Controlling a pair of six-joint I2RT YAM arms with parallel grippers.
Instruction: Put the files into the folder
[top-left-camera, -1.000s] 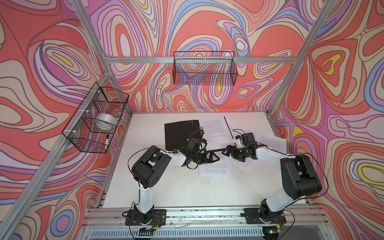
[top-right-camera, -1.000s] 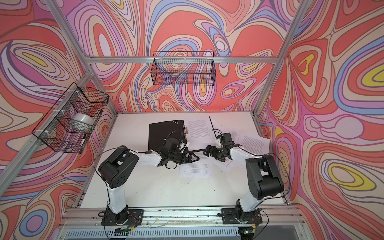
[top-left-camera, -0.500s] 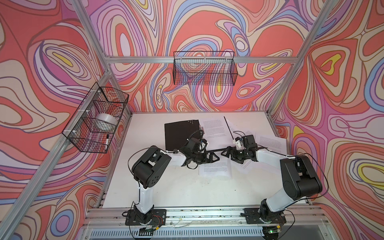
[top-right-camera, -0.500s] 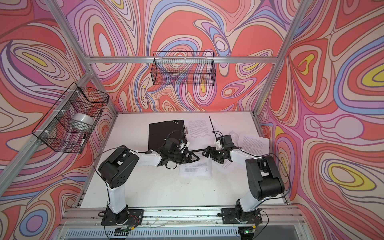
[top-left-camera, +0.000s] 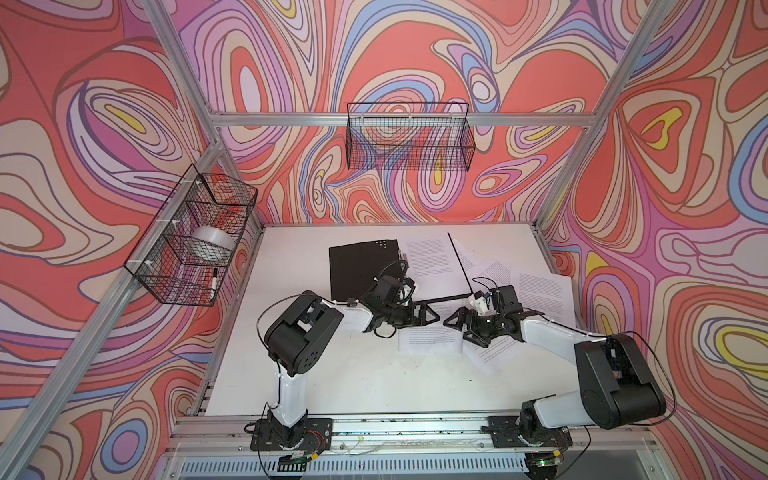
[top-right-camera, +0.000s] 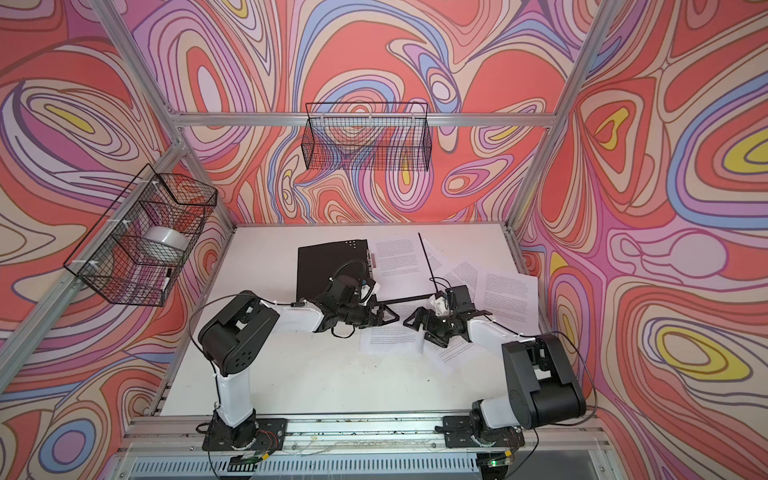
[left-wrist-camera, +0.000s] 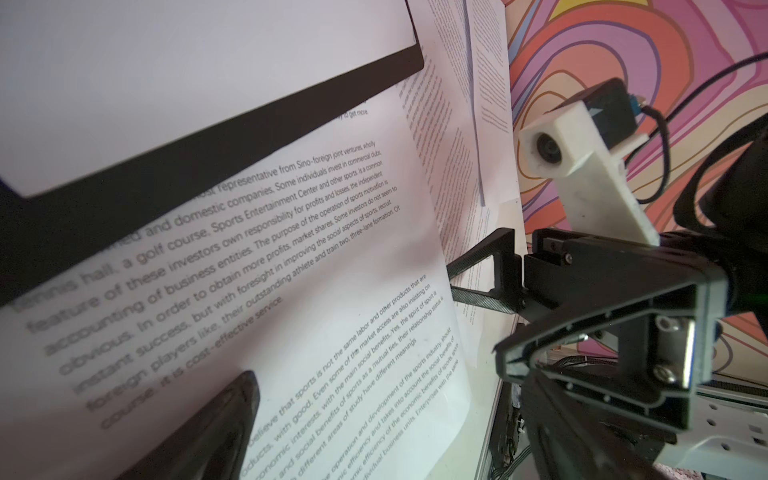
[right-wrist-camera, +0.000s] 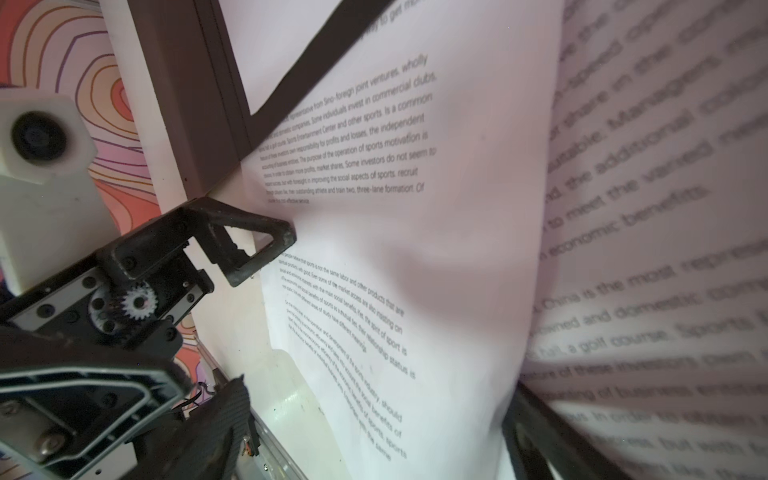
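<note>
Right gripper (top-left-camera: 459, 332) pulls back toward the near side of the table (top-left-camera: 332, 374), seen in both top views. A second ago it sat level with the black near edge of the folder (top-left-camera: 361, 270). It now stands clear of that edge, over the right edge of the near sheet (top-left-camera: 428, 340), where that sheet meets the tilted sheet (top-left-camera: 494, 353) on its right. Its white wrist camera (top-left-camera: 482, 301) has come nearer with it. Most of the shift came in the last half second.
</note>
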